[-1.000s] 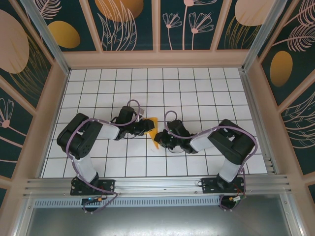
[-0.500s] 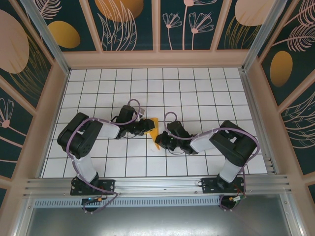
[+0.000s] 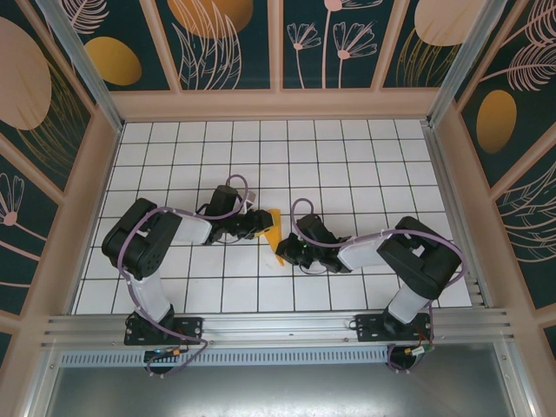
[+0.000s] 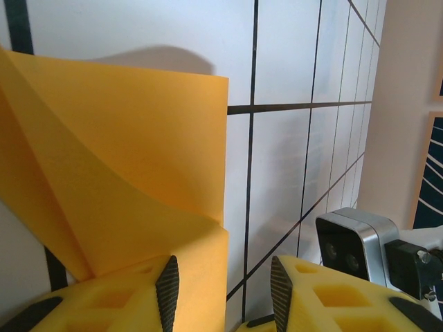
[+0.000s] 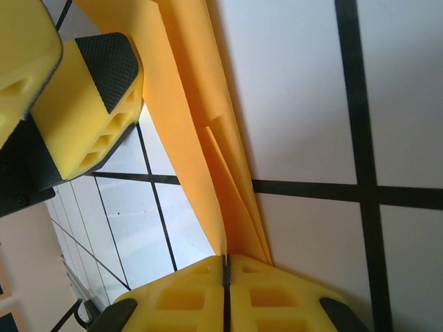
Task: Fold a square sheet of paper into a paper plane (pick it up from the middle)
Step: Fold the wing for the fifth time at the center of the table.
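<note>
Mid-fold: right end effector (image 5: 225, 261) clamped on the folded edge of the paper plane (image 4: 124, 159), left end effector (image 4: 221, 273) apart beside it. Next, likely press the crease against the bench (image 3: 365, 165).

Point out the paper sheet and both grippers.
paper sheet (image 4: 138, 159), left wrist view, raised flap.
left gripper (image 4: 223, 294), left wrist view, between its fingertips.
right gripper (image 5: 225, 266), right wrist view, seam of closed fingertips.

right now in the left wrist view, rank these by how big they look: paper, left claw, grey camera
1. paper, by far the largest
2. left claw, though it is cut off by the frame edge and closest to the lens, so this place is unsure
3. grey camera, smallest
</note>
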Tool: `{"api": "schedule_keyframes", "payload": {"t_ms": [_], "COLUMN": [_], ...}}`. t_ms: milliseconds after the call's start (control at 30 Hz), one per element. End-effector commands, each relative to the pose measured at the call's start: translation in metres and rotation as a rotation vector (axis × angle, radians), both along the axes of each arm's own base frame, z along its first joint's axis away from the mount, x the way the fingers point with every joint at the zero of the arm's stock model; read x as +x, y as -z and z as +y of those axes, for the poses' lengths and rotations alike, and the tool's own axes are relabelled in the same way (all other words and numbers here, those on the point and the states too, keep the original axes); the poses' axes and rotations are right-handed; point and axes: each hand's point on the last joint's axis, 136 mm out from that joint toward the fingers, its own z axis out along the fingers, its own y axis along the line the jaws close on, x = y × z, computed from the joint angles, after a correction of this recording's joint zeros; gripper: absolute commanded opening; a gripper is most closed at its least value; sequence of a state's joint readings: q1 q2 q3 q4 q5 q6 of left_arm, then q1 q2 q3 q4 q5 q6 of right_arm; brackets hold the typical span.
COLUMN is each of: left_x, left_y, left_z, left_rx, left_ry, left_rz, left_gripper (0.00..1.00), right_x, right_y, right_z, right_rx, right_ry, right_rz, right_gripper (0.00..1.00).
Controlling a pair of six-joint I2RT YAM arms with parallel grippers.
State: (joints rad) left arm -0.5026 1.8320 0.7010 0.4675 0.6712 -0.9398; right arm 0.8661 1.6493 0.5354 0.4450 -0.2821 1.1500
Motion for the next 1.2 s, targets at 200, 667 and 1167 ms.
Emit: {"api": "schedule_keyframes", "payload": {"t_ms": [200,667,1167], "left_x": [-0.011,-0.012,-0.012], "left_y": [0.056,0.059,0.056], "left_z": [0.017,0.016,0.012], "left_rx": [0.169,0.174,0.157], "left_ry": [-0.021,-0.014,0.008], "left_rz": [0.071,0.081,0.078], "left_gripper": [0.42,0.41,0.41], "right_x": [-0.028,-0.029,-0.043], "right_y": [0.033,0.015,0.037], "right_z": [-0.021,-0.018,-0.032], "right_rx": [-0.083,-0.054,-0.065], "right_ry": [-0.014,-0.038,-0.005], "right_rz": [0.109,0.064,0.136], "right_gripper": [0.03,0.12,0.0]}}
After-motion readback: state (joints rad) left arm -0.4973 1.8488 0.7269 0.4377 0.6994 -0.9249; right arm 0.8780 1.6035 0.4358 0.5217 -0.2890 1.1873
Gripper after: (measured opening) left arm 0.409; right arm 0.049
